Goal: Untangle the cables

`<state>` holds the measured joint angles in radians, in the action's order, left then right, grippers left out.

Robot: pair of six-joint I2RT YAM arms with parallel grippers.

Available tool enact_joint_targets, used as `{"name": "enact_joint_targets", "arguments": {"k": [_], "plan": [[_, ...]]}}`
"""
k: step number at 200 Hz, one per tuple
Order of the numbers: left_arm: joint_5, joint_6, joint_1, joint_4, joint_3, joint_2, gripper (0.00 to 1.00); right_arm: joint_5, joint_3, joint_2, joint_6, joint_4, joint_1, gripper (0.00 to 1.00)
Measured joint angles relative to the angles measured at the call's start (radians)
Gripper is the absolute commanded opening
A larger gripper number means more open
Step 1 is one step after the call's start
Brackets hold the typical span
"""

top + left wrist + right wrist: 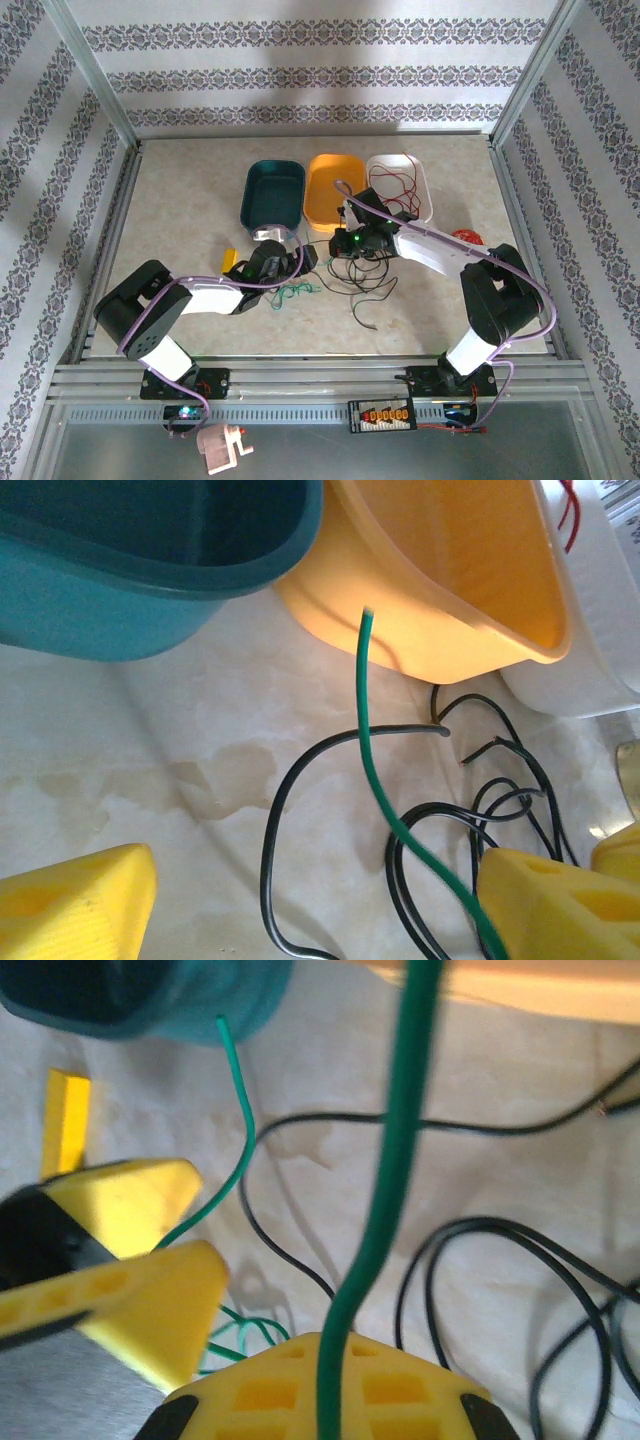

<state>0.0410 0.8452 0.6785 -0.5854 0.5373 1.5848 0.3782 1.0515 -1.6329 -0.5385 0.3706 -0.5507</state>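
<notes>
- green cable (400, 1110): near stretch blurred, cut off at top edge
- teal bin (120, 610): cropped top and left
- cables (360, 275): strands too small to separate

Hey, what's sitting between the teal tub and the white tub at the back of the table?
The orange tub sits between the teal tub and the white tub, all three in a row; the top external view shows it.

The cables (362, 272) lie on the table (180, 200), in front of a row of three tubs (322, 190). One cable (400, 186) lies inside the rightmost tub (383, 163).
</notes>
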Motion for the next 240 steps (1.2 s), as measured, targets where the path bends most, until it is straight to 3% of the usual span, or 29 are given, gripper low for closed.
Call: {"name": "enact_joint_targets", "arguments": {"k": [53, 84, 157, 200, 215, 232, 240], "plan": [[0.078, 0.004, -0.007, -0.008, -0.042, -0.085, 0.87, -0.012, 0.019, 0.083, 0.053, 0.136, 0.061, 0.00], [0.175, 0.010, -0.012, 0.048, -0.058, -0.147, 0.89, -0.024, 0.173, 0.066, 0.098, 0.202, 0.078, 0.00], [0.278, 0.012, -0.013, 0.133, -0.064, -0.226, 0.90, -0.084, 0.708, -0.360, 0.210, 0.392, 0.150, 0.00], [0.274, 0.011, -0.013, 0.133, -0.064, -0.198, 0.91, -0.136, 0.885, -0.549, 0.262, 0.527, 0.163, 0.00], [0.270, 0.011, -0.013, 0.133, -0.064, -0.185, 0.91, -0.138, 0.935, -0.580, 0.282, 0.568, 0.162, 0.09], [0.262, 0.011, -0.013, 0.133, -0.064, -0.174, 0.91, -0.137, 0.986, -0.598, 0.313, 0.606, 0.156, 0.32], [0.258, 0.011, -0.013, 0.133, -0.063, -0.169, 0.91, -0.135, 1.004, -0.599, 0.320, 0.621, 0.153, 0.38]]}}
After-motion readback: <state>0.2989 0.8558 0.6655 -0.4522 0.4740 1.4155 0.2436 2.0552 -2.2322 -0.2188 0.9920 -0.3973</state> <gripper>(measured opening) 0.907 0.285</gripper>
